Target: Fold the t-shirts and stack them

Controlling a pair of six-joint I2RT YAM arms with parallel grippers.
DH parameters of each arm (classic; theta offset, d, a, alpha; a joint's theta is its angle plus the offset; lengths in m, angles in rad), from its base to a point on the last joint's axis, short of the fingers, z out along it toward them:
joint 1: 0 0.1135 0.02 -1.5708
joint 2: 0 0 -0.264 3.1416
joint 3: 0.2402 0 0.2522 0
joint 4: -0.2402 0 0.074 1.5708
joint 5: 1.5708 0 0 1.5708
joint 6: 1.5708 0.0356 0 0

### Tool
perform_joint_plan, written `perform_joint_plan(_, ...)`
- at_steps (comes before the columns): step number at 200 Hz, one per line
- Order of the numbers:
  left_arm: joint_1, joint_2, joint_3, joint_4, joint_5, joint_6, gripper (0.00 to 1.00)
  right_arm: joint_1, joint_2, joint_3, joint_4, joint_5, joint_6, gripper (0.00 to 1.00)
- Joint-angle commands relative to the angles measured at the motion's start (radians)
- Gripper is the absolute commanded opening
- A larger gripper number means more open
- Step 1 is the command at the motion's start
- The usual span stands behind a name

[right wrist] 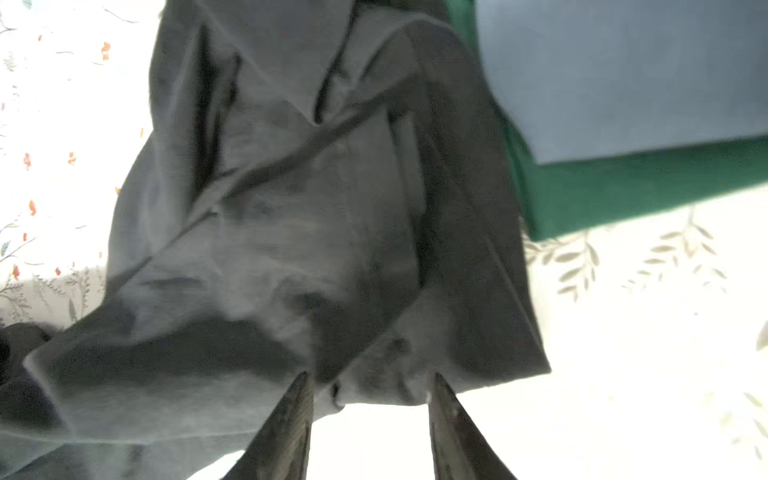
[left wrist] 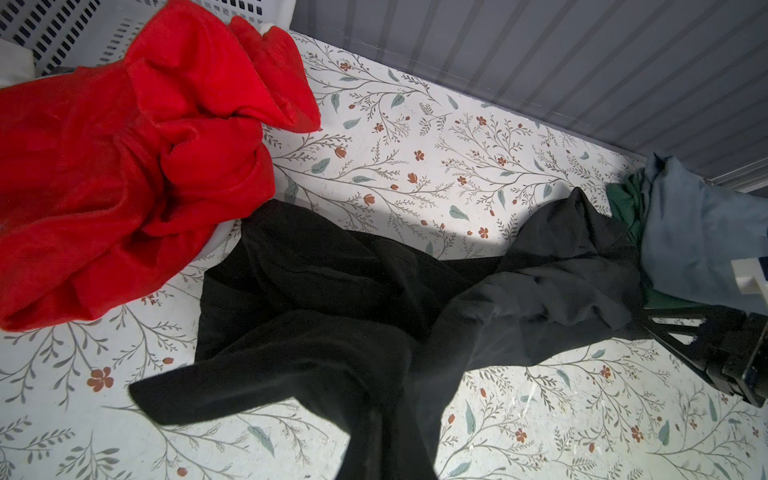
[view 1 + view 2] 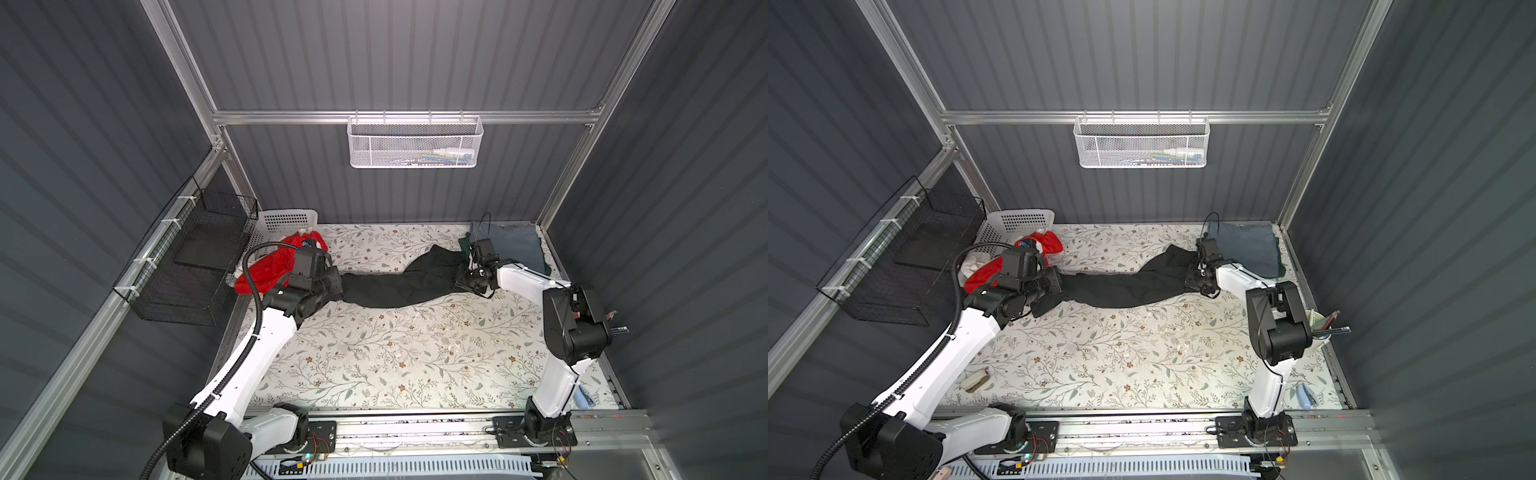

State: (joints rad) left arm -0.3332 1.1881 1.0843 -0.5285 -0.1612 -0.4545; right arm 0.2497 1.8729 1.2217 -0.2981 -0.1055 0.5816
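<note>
i have the black t-shirt drawn out in a long twisted band across the middle of both top views, a little below centre, lying on the flowered table. my left gripper is pressed together on its left end; the cloth runs straight into it in the left wrist view. my right gripper stands spread at the right end, with bare table showing between the fingers. the hem sits right at the tips, though that view is blurred and i cannot tell whether they touch it. the red t-shirt lies bunched at the left of the frame, spilling from the white basket. the blue-grey t-shirt lies folded on the dark green t-shirt at the upper right of the table. the black one looks soft, light and limp; it will sag and rope up wherever it is unsupported. i judge the best hold is a hem corner or shoulder seam, with both layers caught, so it spreads flat.
</note>
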Motion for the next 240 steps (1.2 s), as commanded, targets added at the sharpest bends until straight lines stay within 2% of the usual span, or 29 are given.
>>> perform_joint_plan(1, 0.0, -0.001, -0.01, -0.002, -0.015, 0.02, 0.0, -0.009, 0.026, -0.004, 0.017, -0.025, 0.022, 0.45)
perform_joint_plan(89, 0.0, 0.009, -0.011, -0.002, -0.023, 0.024, 0.0, -0.024, 0.116, 0.074, 0.08, -0.086, 0.035, 0.41)
perform_joint_plan(131, 0.0, 0.018, -0.01, -0.003, -0.025, 0.03, 0.0, -0.028, 0.129, 0.107, 0.076, -0.069, 0.013, 0.28)
perform_joint_plan(145, 0.0, 0.021, -0.011, -0.004, -0.027, 0.032, 0.0, -0.027, 0.129, 0.121, 0.075, -0.052, 0.0, 0.21)
perform_joint_plan(158, 0.001, 0.021, -0.01, -0.005, -0.032, 0.033, 0.0, -0.028, 0.133, 0.14, 0.067, -0.042, -0.018, 0.08)
perform_joint_plan(176, 0.0, 0.021, -0.011, -0.009, -0.037, 0.032, 0.0, -0.03, 0.143, 0.183, 0.025, -0.024, -0.041, 0.0)
perform_joint_plan(240, 0.0, 0.033, 0.011, 0.003, -0.061, 0.043, 0.0, -0.036, 0.085, 0.257, -0.067, 0.04, -0.103, 0.0)
